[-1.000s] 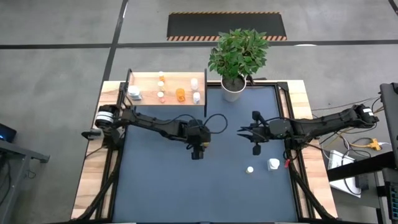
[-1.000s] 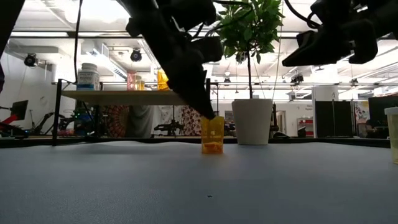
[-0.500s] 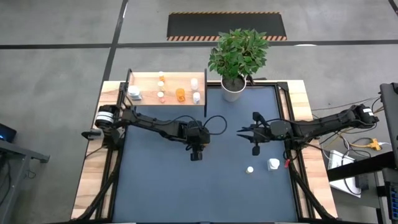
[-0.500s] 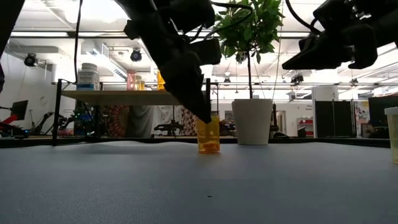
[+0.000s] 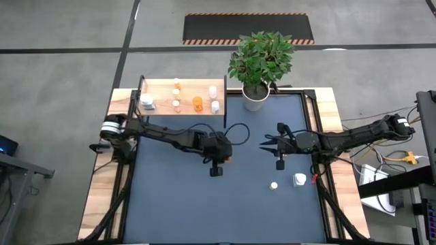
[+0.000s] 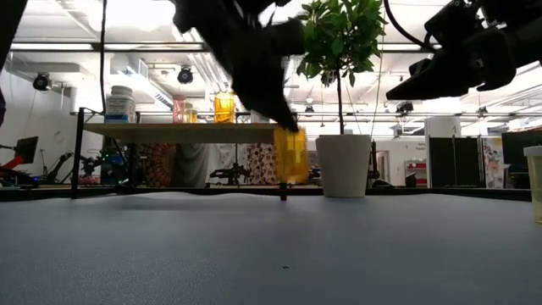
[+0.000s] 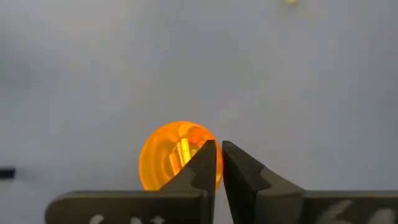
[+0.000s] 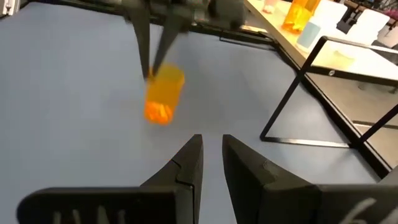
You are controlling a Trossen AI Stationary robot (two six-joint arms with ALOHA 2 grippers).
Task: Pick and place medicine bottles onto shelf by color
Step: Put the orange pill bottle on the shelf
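Observation:
A translucent orange medicine bottle (image 6: 291,155) without a cap hangs above the middle of the blue table, with my left gripper (image 7: 219,149) shut on it; the right wrist view shows the bottle (image 8: 163,94) tilted under those fingers. My right gripper (image 8: 211,146) hovers to the bottle's right with a narrow gap and nothing between its fingers. The wooden shelf (image 5: 163,88) stands at the far left and carries several small white and orange bottles. Two white bottles (image 5: 274,185) (image 5: 300,180) stand on the table near the right edge. My left gripper pinches the orange bottle's open rim (image 7: 208,163) on one side, one finger inside the mouth and one outside. The fingers come slanting down from the table's left. The bottle hangs tilted below the fingertips (image 8: 149,68), lifted clear of the table.
A white pot with a green plant (image 5: 255,96) stands at the far edge beside the shelf. The shelf's black frame legs (image 8: 292,93) rise to the left of the bottle. Bare blue tabletop (image 5: 177,204) lies in front of both arms.
My left gripper has risen with the orange bottle. The bottle stood upright on the table a second ago; now it hangs clear of it and has tipped over to one side.

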